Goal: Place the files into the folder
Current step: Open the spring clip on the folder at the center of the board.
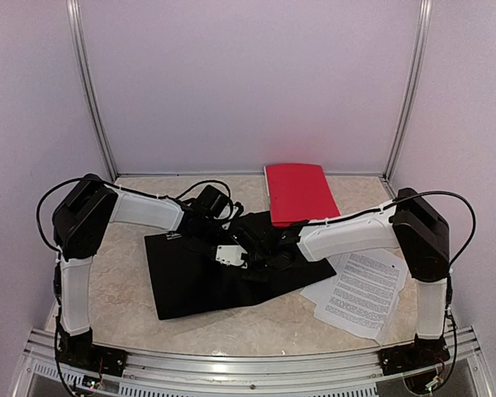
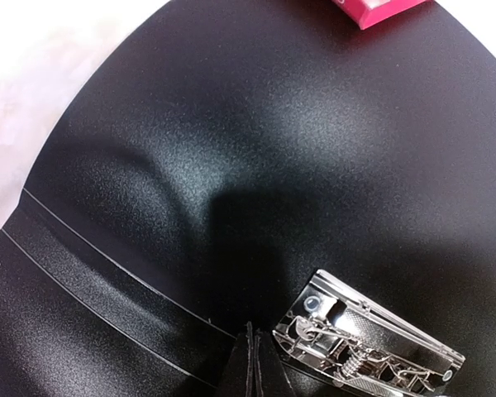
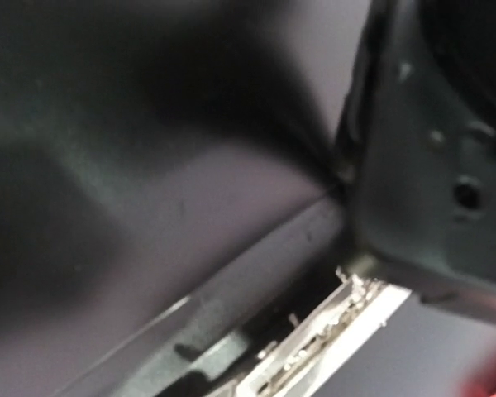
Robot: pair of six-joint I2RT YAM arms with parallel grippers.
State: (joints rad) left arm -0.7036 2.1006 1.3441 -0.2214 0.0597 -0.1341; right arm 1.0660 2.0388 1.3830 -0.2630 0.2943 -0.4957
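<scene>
Top external view first: the black folder (image 1: 190,281) lies open and flat in the middle of the tabletop (image 1: 124,306), and both arms reach in over it from either side. The files (image 1: 360,294) aren't in it. They're a loose, overlapping pile of white sheets on the tabletop at about 4 o'clock from the folder, just beside its right edge and partly under the right arm. The top sheets show dense printed text. A red book (image 1: 298,192) sits at roughly 1 o'clock from the folder, up against the back wall, with its near edge overlapping the folder's far corner.

Left wrist view is way clearer. The left gripper (image 2: 250,364) is closed, tips pinched together with nothing visible between them, right down by the folder's inside surface. The metal clip (image 2: 372,347) of the folder is just at 3 o'clock from the tips. The spine creases run diagonally towards 10 o'clock.

Right wrist view is a blurry mess. The right gripper (image 1: 263,253) is low over the folder near the clip. One finger (image 3: 430,165) fills the right side of the shot, but I honestly can't tell if it's open or closed.
</scene>
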